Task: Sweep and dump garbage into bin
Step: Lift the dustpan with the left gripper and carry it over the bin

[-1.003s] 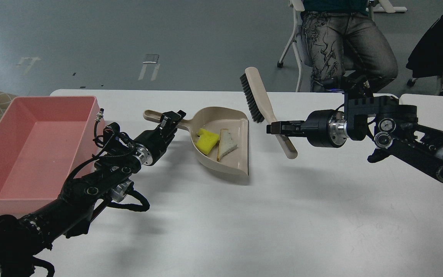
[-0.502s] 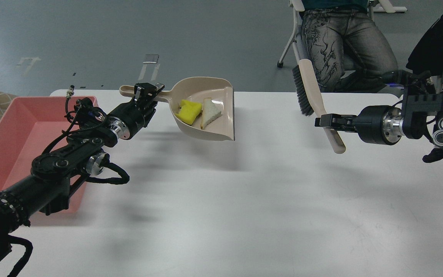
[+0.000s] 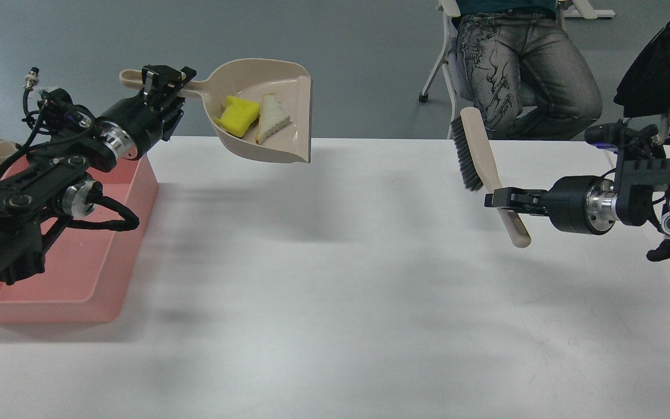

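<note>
My left gripper [image 3: 163, 78] is shut on the handle of a beige dustpan [image 3: 277, 139] and holds it high above the table's back left. In the pan lie the garbage: a yellow notched chunk [image 3: 238, 115] and a white triangular bread slice [image 3: 271, 118]. The pink bin [image 3: 108, 273] stands on the table's left edge, partly hidden behind my left arm; the pan hangs up and to the right of it. My right gripper [image 3: 501, 199] is shut on the handle of a beige brush with black bristles [image 3: 474, 154], held above the table's right side.
The white table [image 3: 335, 279] fills the lower view. A seated person's legs [image 3: 521, 64] and a chair are behind the table's far edge at the right. A dark object [image 3: 666, 64] is at the far right.
My left gripper lifted the dustpan with both scraps off the table, up and to the left toward the bin. My right gripper drew the brush back to the right.
</note>
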You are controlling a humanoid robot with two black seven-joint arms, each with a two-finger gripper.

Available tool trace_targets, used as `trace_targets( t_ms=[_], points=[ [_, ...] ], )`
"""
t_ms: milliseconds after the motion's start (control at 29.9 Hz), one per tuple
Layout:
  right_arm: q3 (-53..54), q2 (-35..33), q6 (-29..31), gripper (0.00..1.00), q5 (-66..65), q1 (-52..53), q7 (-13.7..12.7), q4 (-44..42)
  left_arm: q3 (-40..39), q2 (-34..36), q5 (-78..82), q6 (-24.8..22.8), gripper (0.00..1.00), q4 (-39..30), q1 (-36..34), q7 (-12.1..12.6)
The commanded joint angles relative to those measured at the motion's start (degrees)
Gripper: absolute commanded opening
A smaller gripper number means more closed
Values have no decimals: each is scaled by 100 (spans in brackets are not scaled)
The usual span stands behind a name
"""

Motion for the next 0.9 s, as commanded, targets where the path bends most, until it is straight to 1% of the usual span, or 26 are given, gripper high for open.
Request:
trace_targets(
  t_ms=[0, 100, 234, 268, 368, 502, 569, 635, 836, 870],
  points=[
    [-3, 16, -1, 0, -1, -5, 0, -9, -1, 320, -109, -95, 0, -11, -9, 0],
    [-11, 51, -1, 0, -1, -22, 0, -9, -10, 644, -302, -305, 0, -11, -9, 0],
    [-20, 95, -1, 0, -9, -128, 0, -9, -10, 1005, -575, -403, 0, -116, -9, 9],
    [-20, 113, -1, 0, -9, -163, 0, -9, -10, 1189, -619, -429, 0, -195, -9, 9],
    [-20, 227, -1, 0, -9, -163, 0, -9, -10, 1602, -637, -639, 0, -257, 17, 0],
    [-11, 262, -1, 0, -9, -172, 0, 0, 8, 1989, -637, -824, 0, -257, 78, -26],
    [-11, 289, -1, 0, -9, -172, 0, 0, 25, 2296, -645, -956, 0, -257, 192, -96],
    [-3, 298, -1, 0, -9, -172, 0, 0, 16, 2447, -654, -1061, 0, -231, 350, -131],
    [-11, 298, -1, 0, -9, -198, 0, 0, 43, 2974, -646, -1325, 0, -126, 912, -579],
    [-11, 298, -1, 0, -9, -198, 0, 0, 43, 2975, -646, -1326, 0, -125, 913, -580]
  ],
)
